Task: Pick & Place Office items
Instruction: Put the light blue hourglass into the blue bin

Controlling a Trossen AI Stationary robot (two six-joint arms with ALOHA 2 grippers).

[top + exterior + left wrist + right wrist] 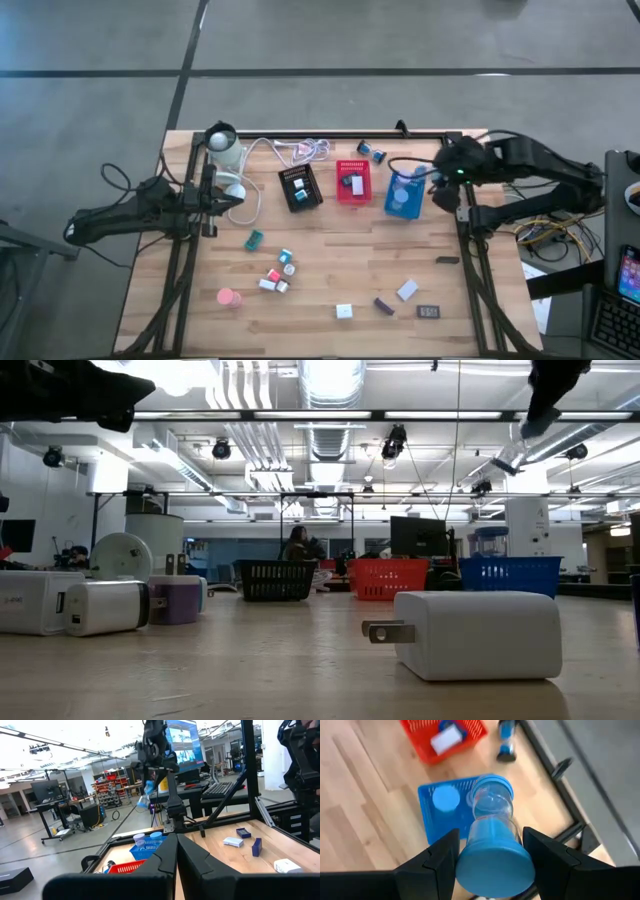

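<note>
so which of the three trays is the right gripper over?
The blue tray, rightmost of the three. The right gripper holds a blue-capped sand timer above it; the red tray and black tray sit further left.

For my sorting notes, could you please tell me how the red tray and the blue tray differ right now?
The red tray holds a white block; the blue tray holds sand timers. The right gripper hangs above the blue tray gripping another sand timer; nothing hovers over the red tray. Both are small mesh trays along the table's far edge.
</note>
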